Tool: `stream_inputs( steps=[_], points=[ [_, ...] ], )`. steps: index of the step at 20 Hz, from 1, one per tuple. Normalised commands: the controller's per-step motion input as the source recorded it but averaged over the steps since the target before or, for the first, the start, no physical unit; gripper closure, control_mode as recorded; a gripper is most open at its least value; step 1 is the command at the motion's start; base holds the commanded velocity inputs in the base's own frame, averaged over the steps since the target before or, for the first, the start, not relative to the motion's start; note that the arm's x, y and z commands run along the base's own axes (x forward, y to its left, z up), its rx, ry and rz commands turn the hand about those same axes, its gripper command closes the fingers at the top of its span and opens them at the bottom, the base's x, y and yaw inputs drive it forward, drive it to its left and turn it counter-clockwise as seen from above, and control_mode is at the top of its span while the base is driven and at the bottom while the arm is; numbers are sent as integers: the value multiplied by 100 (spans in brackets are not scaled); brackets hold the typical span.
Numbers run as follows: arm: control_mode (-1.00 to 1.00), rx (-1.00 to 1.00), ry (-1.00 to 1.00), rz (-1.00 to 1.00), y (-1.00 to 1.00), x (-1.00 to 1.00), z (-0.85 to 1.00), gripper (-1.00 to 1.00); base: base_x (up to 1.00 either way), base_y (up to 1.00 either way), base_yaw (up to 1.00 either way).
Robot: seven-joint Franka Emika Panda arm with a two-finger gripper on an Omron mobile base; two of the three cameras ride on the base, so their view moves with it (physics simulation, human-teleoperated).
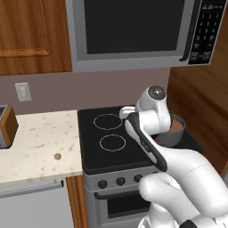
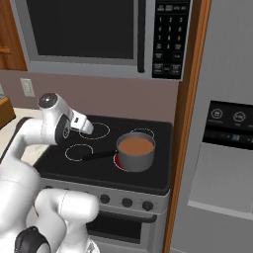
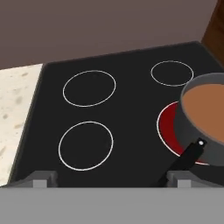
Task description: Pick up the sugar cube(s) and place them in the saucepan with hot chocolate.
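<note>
A tiny brownish sugar cube (image 1: 57,156) lies on the beige countertop (image 1: 40,138), left of the stove; I cannot make out the other cubes. The grey saucepan (image 2: 134,160) with brown hot chocolate stands on the front right burner, its black handle (image 2: 99,155) pointing left. In the hand view the saucepan (image 3: 186,129) is at the right edge. My gripper (image 2: 89,130) hovers above the left burners, open, with nothing between its widely spread fingertips (image 3: 43,178). It is well apart from the cube and the pan.
The burner under the pan glows red (image 3: 167,131). A microwave (image 1: 133,31) hangs above the black stove (image 1: 102,151). A toaster (image 1: 5,127) sits at the counter's left end. The fridge (image 2: 222,148) and a wood panel (image 2: 185,123) close off the right.
</note>
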Motion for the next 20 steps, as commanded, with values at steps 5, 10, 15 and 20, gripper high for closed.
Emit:
stream_inputs(
  steps=[5,10,15,20],
  points=[
    [-100,0,1,26,88,-54,0,-100,0,0,0],
    [-100,0,13,25,78,-44,0,-100,0,0,0],
    [-100,0,6,32,95,-29,-9,-100,0,0,0],
    [-100,-4,13,12,89,2,-8,-100,0,0,0]
  ],
)
